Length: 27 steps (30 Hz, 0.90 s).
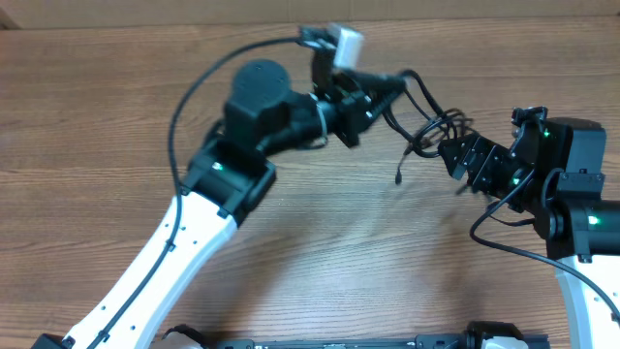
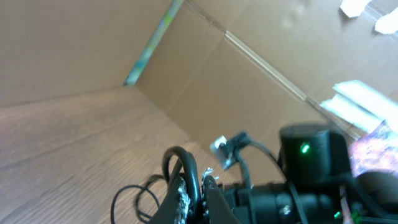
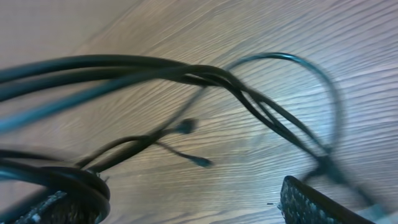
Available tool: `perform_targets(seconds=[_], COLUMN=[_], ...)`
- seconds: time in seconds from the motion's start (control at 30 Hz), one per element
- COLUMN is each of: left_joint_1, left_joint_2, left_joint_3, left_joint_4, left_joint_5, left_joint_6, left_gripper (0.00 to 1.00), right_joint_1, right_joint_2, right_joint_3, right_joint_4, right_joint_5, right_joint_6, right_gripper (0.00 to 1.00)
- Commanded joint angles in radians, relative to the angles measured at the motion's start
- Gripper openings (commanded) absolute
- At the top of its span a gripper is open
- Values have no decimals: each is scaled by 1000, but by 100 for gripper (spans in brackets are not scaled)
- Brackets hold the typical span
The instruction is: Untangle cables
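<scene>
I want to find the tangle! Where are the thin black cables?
In the overhead view, the cables are bunched right of centre, between the left gripper and the right gripper.

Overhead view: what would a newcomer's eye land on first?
The knot of thin black cables strung between the left gripper and right gripper, right of centre. One loose plug end trails out of it toward the near side. The right wrist view is filled with them, blurred.

White links (image 1: pixel 165 252), black joints (image 1: pixel 257 97) (green lights (image 1: pixel 544 129) lit), thick black cables (image 1: pixel 184 107), textured fingers (image 3: pixel 311 202)
</scene>
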Motion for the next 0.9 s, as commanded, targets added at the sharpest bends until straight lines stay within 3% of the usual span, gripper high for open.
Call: perform_targets(seconds=[0.0, 0.17, 0.33, 0.73, 0.87], left_joint_1=[126, 282, 426, 609, 608], left_joint_2=[-113, -126, -126, -126, -125], left_joint_3=[48, 48, 48, 48, 48], left_joint_4=[112, 281, 348, 346, 341], left_joint_5=[78, 248, 262, 266, 341], left_joint_6=[-154, -452, -603, -623, -614], left_gripper=[4, 4, 4, 4, 4], right_joint_1=[-17, -17, -17, -17, -17], right_joint_2=[20, 20, 45, 55, 55], right_joint_3=[-21, -21, -21, -21, -21], right_joint_4=[-37, -53, -84, -83, -50], right_joint_5=[268, 356, 377, 390, 124], right_joint_6=[-3, -3, -3, 0, -145], right_gripper=[87, 88, 88, 88, 92])
